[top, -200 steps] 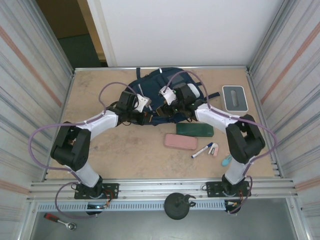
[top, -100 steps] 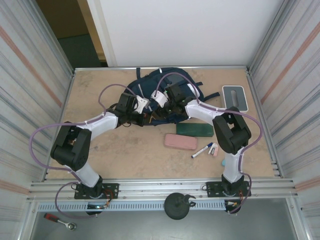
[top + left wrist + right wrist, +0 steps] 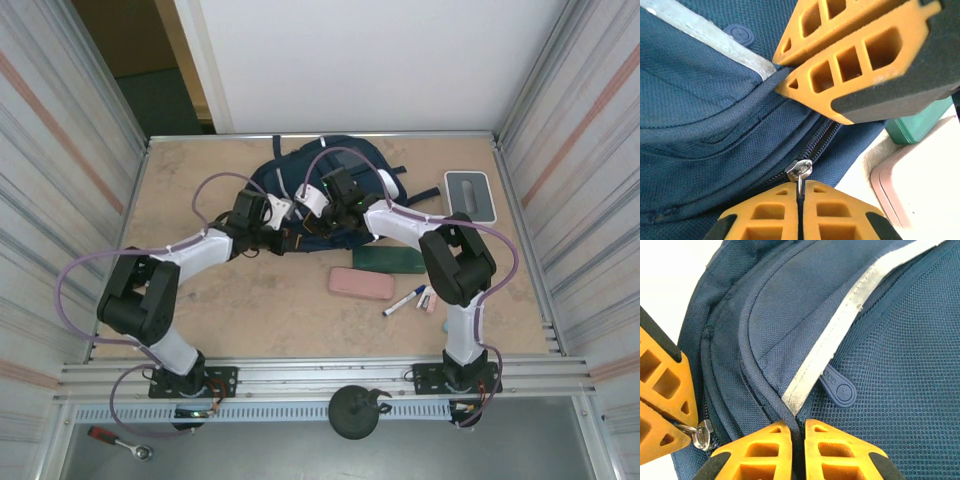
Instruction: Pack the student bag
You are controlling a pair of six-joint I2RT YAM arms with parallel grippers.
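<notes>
As both jaws pinch it, the student bag (image 3: pixel 290 160) lies beneath.

Student bag (image 3: pixel 290 170) at table (image 3: pixel 200 190) back — left gripper (image 3: pixel 293 238), right gripper (image 3: pixel 318 228) on it.

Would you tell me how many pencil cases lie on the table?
2: the green case lies by the near edge of the student bag; the pink case lies just nearer the arms. Others may be hidden under the bag.

student bag (image 3: pixel 290 160) | navy fabric, pale reflective stripe | lying flat | table (image 3: pixel 200 300) far-centre
</notes>
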